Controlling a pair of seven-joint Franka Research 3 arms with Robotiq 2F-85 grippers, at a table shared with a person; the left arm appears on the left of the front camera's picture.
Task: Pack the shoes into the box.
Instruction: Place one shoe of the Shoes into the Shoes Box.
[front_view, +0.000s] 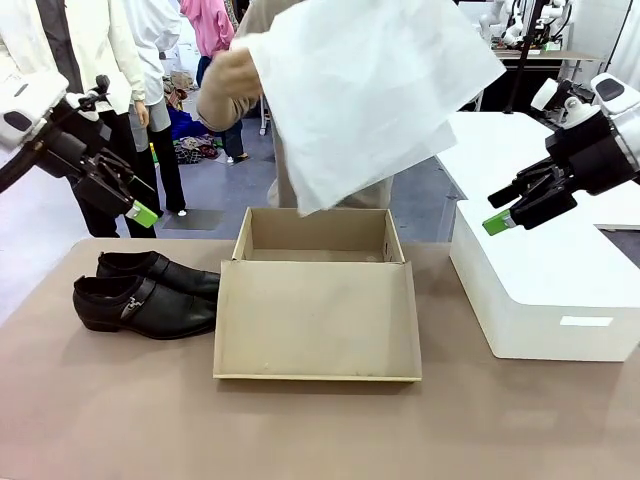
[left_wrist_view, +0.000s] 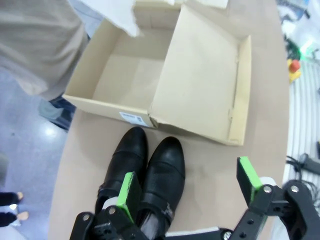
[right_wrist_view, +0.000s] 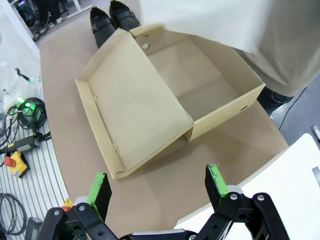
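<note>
Pointing toward shoes (left_wrist_view: 167, 165), left gripper (left_wrist_view: 189, 182) fingers fully spread, empty | right gripper (right_wrist_view: 157, 187) likewise spread, empty | box (front_view: 315, 232) open | advice: straddle one shoe at strap, squarely, then close.

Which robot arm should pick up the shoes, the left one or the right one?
Probably the left. The left gripper, open, hangs above the shoes, on its side of the box. The right gripper is past the box, by the white plastic box.

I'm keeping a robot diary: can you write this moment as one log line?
shoes: on table, beside box | box: open, empty | white sheet: person holds above box | left gripper: open | right gripper: open
</note>
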